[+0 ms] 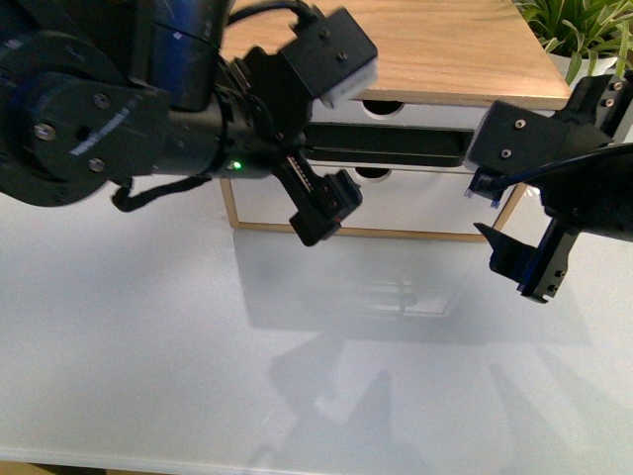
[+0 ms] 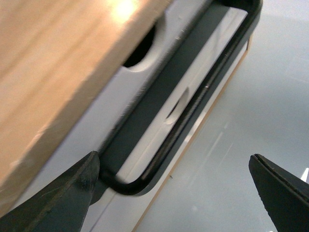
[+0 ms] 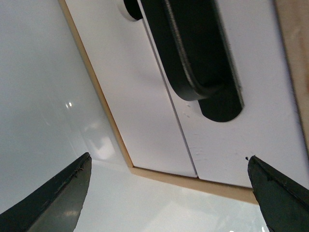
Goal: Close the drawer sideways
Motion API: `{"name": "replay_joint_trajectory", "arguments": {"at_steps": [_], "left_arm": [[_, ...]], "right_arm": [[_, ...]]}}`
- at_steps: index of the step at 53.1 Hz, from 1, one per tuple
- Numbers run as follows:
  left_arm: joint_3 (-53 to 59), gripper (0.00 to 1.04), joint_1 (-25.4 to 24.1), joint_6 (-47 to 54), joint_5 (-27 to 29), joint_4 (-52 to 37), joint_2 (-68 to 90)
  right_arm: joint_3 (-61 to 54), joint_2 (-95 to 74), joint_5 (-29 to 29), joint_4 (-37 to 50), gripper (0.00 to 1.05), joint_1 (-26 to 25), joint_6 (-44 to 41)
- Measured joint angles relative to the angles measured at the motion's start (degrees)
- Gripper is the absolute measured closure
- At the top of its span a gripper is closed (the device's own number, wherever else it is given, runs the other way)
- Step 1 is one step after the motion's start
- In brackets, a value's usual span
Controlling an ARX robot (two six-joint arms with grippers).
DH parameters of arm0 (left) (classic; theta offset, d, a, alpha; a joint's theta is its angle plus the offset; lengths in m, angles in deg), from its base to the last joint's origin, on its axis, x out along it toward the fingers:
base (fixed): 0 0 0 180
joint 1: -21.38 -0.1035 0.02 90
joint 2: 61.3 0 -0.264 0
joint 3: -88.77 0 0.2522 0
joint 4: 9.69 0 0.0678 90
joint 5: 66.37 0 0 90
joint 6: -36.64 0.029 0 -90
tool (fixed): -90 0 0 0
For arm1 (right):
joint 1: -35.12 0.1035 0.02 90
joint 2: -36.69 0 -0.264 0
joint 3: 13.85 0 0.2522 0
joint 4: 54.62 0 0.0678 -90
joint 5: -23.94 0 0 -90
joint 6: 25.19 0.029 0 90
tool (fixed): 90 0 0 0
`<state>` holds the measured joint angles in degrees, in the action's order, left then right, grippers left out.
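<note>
Left tool (image 1: 329, 139), jaws spread wide and empty, hovers at the left end of the drawer (image 1: 435, 112), whose white front and long black bar handle (image 1: 396, 146) sit under the wood top of a small cabinet (image 1: 465, 49) on the white counter (image 1: 198, 346). Right tool (image 1: 516, 203), likewise spread and holding nothing, hangs by the cabinet's right end.

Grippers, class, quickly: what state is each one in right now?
Left gripper: open, holding nothing.
Right gripper: open, holding nothing.
</note>
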<state>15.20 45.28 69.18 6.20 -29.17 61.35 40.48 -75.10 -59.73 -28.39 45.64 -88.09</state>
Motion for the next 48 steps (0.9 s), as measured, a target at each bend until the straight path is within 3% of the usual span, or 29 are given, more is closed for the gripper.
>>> {"name": "replay_joint_trajectory", "arguments": {"at_steps": [14,23,28,31,37,42,48], "left_arm": [[11.0,0.09,-3.9,-8.6,-2.5,-3.1,-14.6],[21.7,0.09,-10.0,-22.6,-3.6,-7.9,-28.8],[29.9,0.24,-12.5,-28.3,15.0,-19.0,-36.8],[34.5,0.32,-14.9,-29.7,21.5,-19.5,-42.7],[40.8,0.5,-18.0,-31.5,24.2,-19.6,-50.9],[45.0,0.69,-18.4,-32.0,22.3,-19.4,-54.9],[48.2,0.89,-19.3,-32.0,21.8,-18.3,-58.8]], "right_arm": [[-7.5,13.4,4.2,-4.4,0.09,-3.1,7.8],[-13.8,29.1,6.5,-8.3,0.09,-6.9,22.2],[-16.6,38.9,6.5,-10.9,0.09,-9.0,30.0],[-18.6,43.7,3.7,-9.6,0.12,-9.7,35.8],[-24.4,49.4,-5.9,4.3,0.29,-10.6,49.5],[-28.0,53.1,-5.9,6.3,0.48,-10.5,58.0],[-31.1,56.2,-6.4,5.1,0.68,-10.6,60.7]]}}
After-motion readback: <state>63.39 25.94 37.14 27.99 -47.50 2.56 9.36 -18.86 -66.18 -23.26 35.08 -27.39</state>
